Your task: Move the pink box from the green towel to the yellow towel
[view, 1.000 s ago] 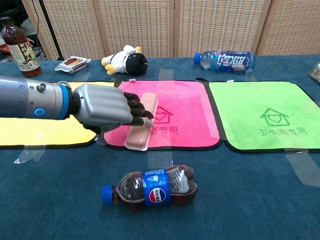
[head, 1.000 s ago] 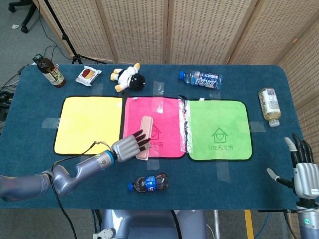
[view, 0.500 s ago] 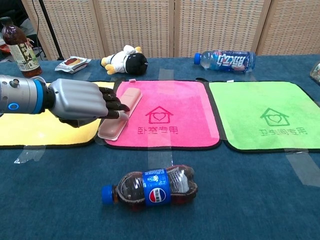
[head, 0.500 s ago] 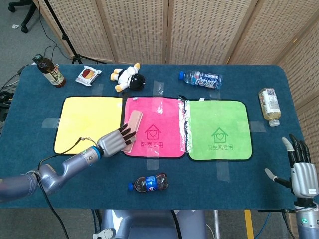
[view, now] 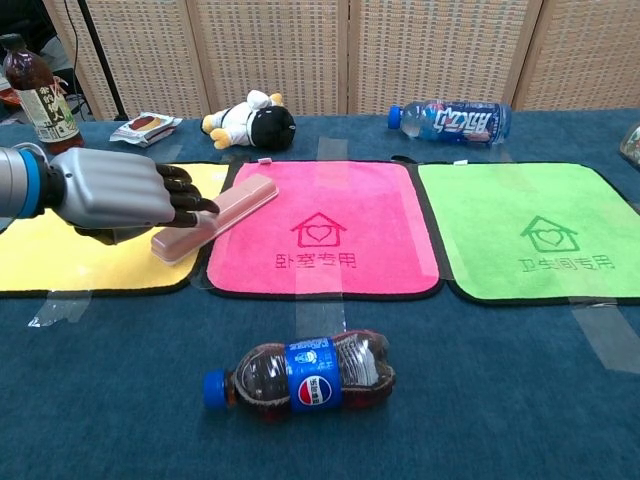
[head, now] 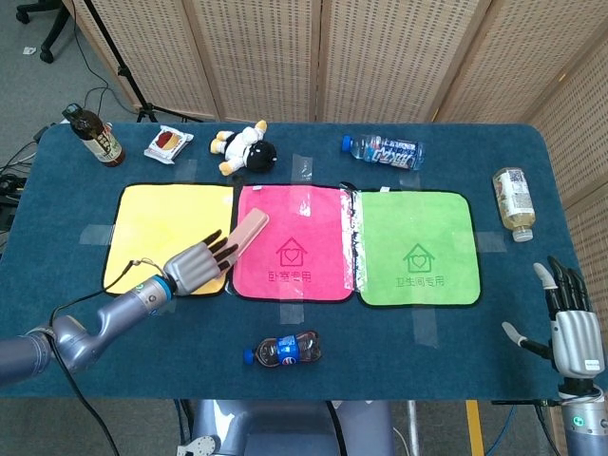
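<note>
A long pink box [head: 249, 231] [view: 225, 212] is held by my left hand [head: 195, 266] [view: 115, 195], fingers over its near end. The box is tilted and raised, straddling the border between the yellow towel [head: 161, 228] [view: 60, 255] and the pink towel [head: 294, 256] [view: 330, 230]. The green towel [head: 416, 247] [view: 540, 230] lies at the right with nothing on it. At the table's near right corner my right hand [head: 570, 328] stands with its fingers apart, holding nothing; the chest view does not show it.
A cola bottle [head: 283, 351] [view: 305, 375] lies in front of the pink towel. Along the back are a tea bottle [head: 95, 136], a snack packet [head: 168, 143], a plush toy [head: 245, 148] and a water bottle [head: 383, 150]. Another bottle [head: 514, 202] lies far right.
My left hand has carried the pink box leftward from the middle of the pink towel to the yellow towel's right edge, lifting and turning it. The right hand has barely shifted.
</note>
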Robot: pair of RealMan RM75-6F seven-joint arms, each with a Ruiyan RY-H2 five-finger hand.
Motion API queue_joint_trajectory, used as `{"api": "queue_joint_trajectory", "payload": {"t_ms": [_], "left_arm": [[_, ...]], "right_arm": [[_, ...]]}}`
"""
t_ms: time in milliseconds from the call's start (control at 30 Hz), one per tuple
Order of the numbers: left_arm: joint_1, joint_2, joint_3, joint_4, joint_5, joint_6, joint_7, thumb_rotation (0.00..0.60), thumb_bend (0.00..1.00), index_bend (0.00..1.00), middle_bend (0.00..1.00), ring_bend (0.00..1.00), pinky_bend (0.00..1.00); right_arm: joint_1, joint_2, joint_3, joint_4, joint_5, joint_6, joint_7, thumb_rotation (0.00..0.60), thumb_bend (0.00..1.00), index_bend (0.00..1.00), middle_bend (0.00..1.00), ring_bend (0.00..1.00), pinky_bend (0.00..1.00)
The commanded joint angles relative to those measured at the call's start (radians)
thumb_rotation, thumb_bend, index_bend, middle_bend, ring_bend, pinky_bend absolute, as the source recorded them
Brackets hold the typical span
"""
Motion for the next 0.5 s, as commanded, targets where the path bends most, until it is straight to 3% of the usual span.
{"api": "queue_joint_trajectory", "payload": {"t_ms": [33, 500], "left_arm": [[0.014, 0.001, 0.01, 0.023, -0.02, -0.004, 0.004, 0.6, 0.93, 0.0, 0.0, 0.0, 0.0], [0.06, 0.057, 0.034, 0.055, -0.029, 0.012, -0.017, 0.6, 0.93, 0.0, 0.0, 0.0, 0.0]], "right_arm": [[0.0, 0.0, -0.001, -0.002, -0.001, -0.001, -0.005, 0.6, 0.16, 0.03, 0.0, 0.0, 0.0], [0.002, -0.007, -0.005, -0.003, -0.003, -0.01, -0.022, 0.6, 0.16, 0.03, 0.0, 0.0, 0.0]]}}
